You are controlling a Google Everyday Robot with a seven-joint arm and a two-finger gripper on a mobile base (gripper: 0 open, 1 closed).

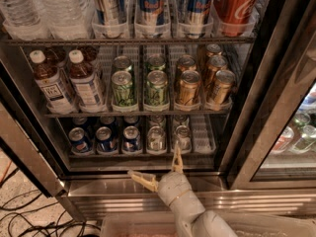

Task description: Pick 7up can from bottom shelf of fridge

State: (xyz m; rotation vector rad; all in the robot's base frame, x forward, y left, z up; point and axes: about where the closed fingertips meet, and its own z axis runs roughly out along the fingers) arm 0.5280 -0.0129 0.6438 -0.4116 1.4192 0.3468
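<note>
The gripper (153, 160) hangs low outside the fridge (148, 193), just over the steel sill, jaws spread wide: one finger points off to the left, the other straight up at the rack. The 7up can (156, 138) stands upright at the front of the bottom shelf (202, 133), just above and beyond the gap in those jaws, long axis vertical, silver top facing us. A second pale can (182, 137) sits in the lane right beside it, almost over the upright finger, so I'd say the approach must keep that finger between the two. Further out past the left finger, three dark blue cans (105, 138) fill their own clear lanes; the lane past the second pale can looks empty. One rack up, lime-green cans (122, 88), gold cans (188, 87) and bottles (84, 80) fill theirs.
</note>
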